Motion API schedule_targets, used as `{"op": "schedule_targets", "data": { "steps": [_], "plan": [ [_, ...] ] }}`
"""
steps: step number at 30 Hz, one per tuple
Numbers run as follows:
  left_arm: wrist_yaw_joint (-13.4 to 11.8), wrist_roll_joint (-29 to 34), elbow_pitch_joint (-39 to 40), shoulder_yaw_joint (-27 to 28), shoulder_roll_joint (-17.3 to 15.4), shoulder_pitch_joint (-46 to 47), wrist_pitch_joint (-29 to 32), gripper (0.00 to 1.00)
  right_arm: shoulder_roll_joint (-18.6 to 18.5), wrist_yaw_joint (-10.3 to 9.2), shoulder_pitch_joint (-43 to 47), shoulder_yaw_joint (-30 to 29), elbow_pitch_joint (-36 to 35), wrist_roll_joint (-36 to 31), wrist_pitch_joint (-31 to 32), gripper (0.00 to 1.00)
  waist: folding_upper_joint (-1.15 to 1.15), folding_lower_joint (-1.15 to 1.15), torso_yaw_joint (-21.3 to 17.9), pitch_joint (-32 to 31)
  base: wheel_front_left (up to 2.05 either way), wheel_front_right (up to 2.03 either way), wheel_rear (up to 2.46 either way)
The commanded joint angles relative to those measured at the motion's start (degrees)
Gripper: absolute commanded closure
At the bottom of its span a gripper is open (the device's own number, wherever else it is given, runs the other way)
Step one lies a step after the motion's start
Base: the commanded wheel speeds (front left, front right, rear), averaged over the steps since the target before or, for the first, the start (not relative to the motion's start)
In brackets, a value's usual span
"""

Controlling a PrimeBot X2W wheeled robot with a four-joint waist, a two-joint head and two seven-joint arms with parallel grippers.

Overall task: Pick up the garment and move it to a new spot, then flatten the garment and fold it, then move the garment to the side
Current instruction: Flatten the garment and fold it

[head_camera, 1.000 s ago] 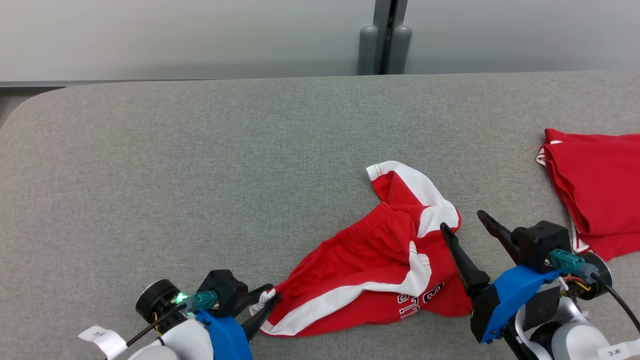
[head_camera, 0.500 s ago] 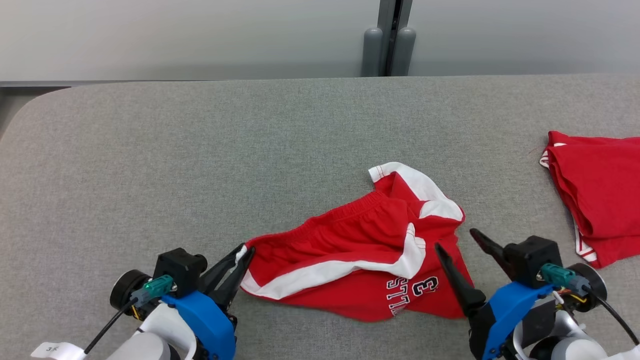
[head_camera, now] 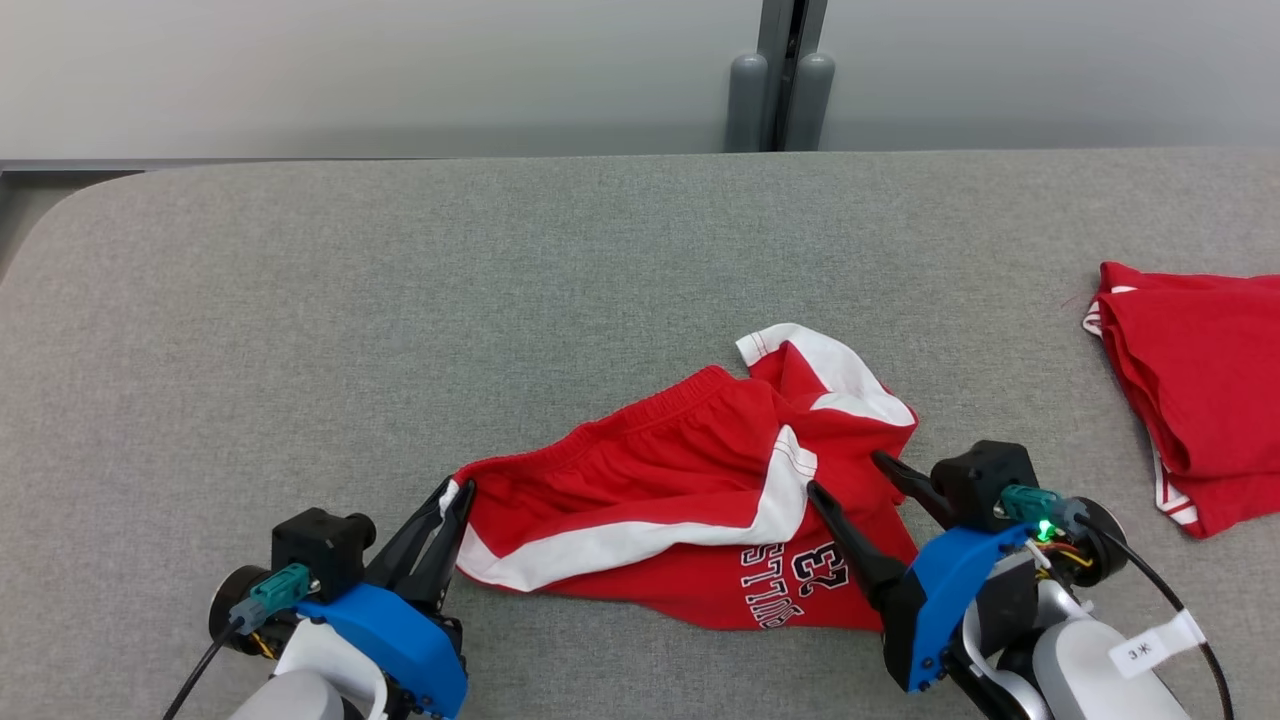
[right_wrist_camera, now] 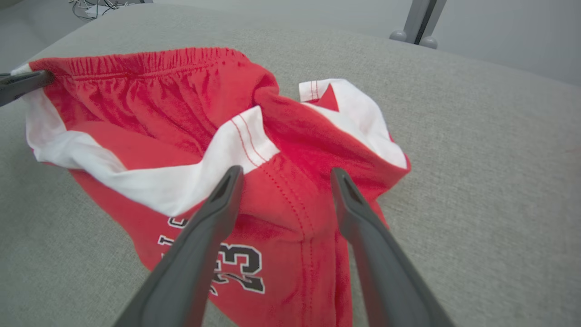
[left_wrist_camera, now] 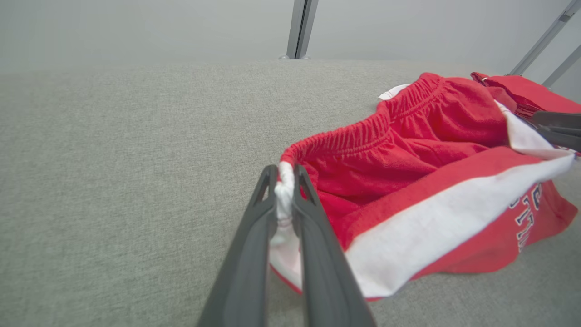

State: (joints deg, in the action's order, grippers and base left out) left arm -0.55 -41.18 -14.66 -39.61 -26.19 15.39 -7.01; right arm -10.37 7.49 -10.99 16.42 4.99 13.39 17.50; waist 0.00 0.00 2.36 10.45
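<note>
The garment [head_camera: 660, 480] is a pair of red shorts with white side stripes and the number 23, lying crumpled on the grey table [head_camera: 400, 300]. My left gripper [head_camera: 452, 492] is shut on the white end of its waistband, at the garment's left tip; the left wrist view shows the pinched white cloth between the fingers [left_wrist_camera: 285, 181]. My right gripper [head_camera: 843, 474] stands open over the garment's right part, one finger on each side of a red fold [right_wrist_camera: 290, 190], above the printed 23 [right_wrist_camera: 236, 268].
A second red garment [head_camera: 1195, 390] lies folded at the table's right edge. The table's rounded far-left corner [head_camera: 60, 200] and back edge meet a pale wall with a grey post [head_camera: 780, 90]. Bare grey cloth surface spreads to the left and behind.
My left gripper closed on the waistband end and pulled it left and up the view, stretching the shorts out. My right gripper moved left over the garment, still open.
</note>
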Motion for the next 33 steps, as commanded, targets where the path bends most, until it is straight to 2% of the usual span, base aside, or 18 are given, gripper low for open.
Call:
{"op": "schedule_targets", "data": {
  "steps": [1,4,8,19,26,33],
  "plan": [
    [-0.23,0.07,-0.84,0.19,0.59,-0.24,-0.83,1.00,0.08,0.00,-1.78,0.52,1.90,0.68,-0.35,0.00,0.00,0.00,0.21,0.05,0.00,0.00,0.00],
    [0.32,-0.04,-2.30,-0.14,1.45,0.47,-1.51,1.00,-0.29,0.00,-3.51,3.26,5.60,2.06,0.11,0.00,0.00,0.00,0.82,0.03,0.00,0.00,0.00],
    [0.61,-0.22,-3.75,-0.30,2.39,1.21,-2.38,1.00,-1.11,0.00,-4.46,7.26,6.72,5.24,0.33,0.00,0.00,0.00,1.31,-0.09,0.00,0.00,0.00],
    [0.62,-0.93,-5.67,0.06,2.99,1.35,-3.77,1.00,-3.96,0.00,-2.24,13.68,0.84,8.29,0.97,0.00,0.00,0.00,0.71,0.35,0.00,0.00,0.00],
    [0.66,-1.10,-6.06,0.14,3.20,1.71,-4.11,1.00,-4.45,0.00,-3.93,12.77,-1.05,5.44,0.05,0.00,0.00,0.00,0.36,0.84,0.00,0.00,0.00],
    [1.00,-1.15,-6.50,-0.36,3.83,2.30,-4.36,1.00,-5.73,0.00,-8.49,16.11,2.42,3.28,2.06,0.00,0.00,0.00,0.98,0.89,0.00,0.00,0.00]
  ]
}}
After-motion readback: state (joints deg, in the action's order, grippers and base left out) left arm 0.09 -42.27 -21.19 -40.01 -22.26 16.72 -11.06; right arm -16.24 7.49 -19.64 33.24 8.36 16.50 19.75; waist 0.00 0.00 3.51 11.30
